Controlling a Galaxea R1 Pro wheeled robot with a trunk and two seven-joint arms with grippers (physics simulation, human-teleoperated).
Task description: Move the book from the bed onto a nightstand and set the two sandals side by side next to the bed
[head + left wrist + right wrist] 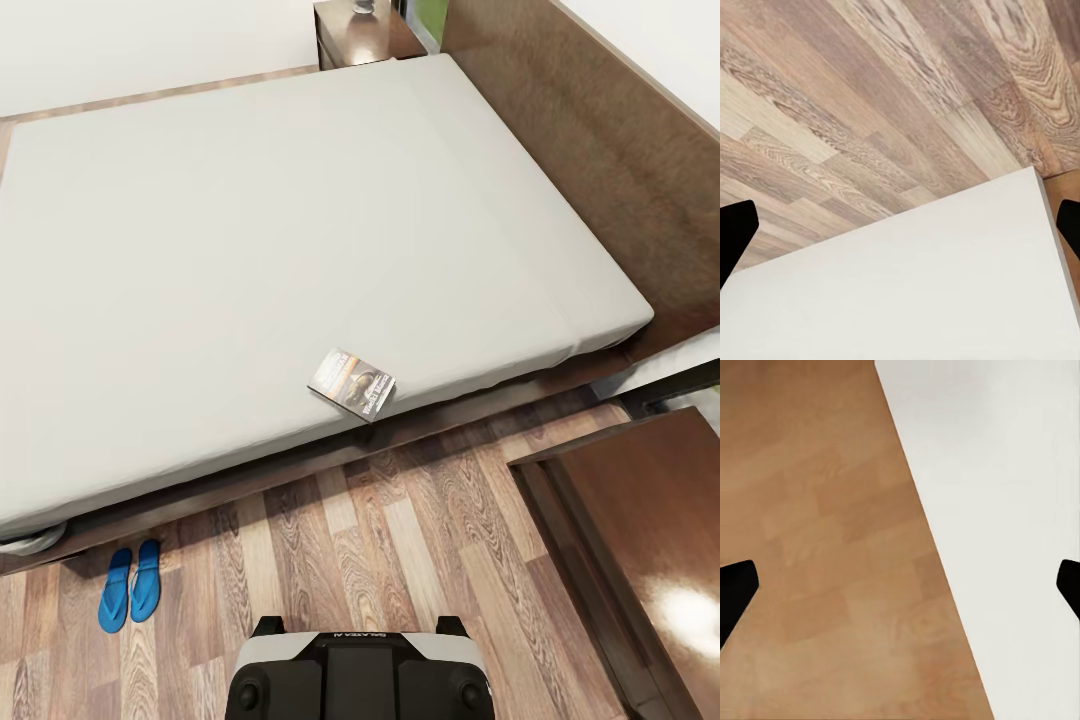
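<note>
The book lies flat on the pale-grey mattress of the bed, right at its near edge. The two sandals, bright blue, lie side by side on the plank floor close to the bed frame at the lower left. One nightstand stands near me on the right, with a glossy top. A second nightstand stands at the far side of the bed. My left gripper is open over wood floor and a white surface. My right gripper is open too, holding nothing.
The dark headboard runs along the right side. My base sits at the bottom edge, on the plank floor between me and the bed. A grey object stands on the far nightstand.
</note>
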